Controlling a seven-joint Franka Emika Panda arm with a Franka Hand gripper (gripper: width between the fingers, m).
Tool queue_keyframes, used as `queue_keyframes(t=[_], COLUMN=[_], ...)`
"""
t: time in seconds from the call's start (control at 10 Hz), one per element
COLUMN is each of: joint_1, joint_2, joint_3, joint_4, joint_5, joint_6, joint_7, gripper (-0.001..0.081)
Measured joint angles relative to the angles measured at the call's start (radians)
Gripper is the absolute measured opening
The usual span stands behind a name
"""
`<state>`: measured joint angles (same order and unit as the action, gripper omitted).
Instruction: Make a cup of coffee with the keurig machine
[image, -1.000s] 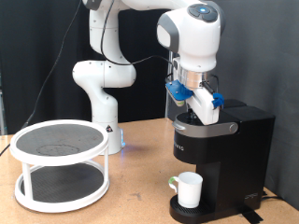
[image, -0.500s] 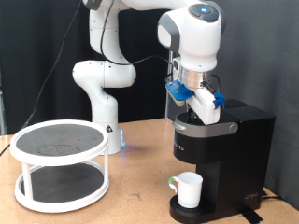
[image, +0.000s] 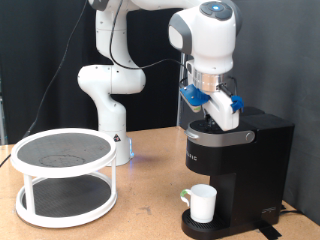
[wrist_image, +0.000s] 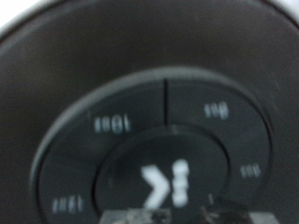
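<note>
Resting on keurig machine base, cup, contents unseen; gripper state unclear.

In the exterior view, the gripper sits low against the top of the coffee machine, its fingertips masked by the hand's own body, so the jaw state cannot be read. The machine's base reaches the bottom edge of the frame, and its front lettering is too small to read. The wrist view shows the round button panel badly blurred, its small labels illegible, the lower rim cropped.
</note>
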<state>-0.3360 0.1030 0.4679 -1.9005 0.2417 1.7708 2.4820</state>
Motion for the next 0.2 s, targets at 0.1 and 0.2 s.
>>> queue_keyframes(t=[0.1,0.2], joint_1=[-0.007,-0.014], joint_2=[-0.02,-0.041], joint_3=[-0.001,-0.002], joint_4=[0.0,0.001], joint_5=[0.027,0.037], joint_6=[-0.004,-0.023], joint_7=[-0.029,-0.047], gripper=[0.0,0.0])
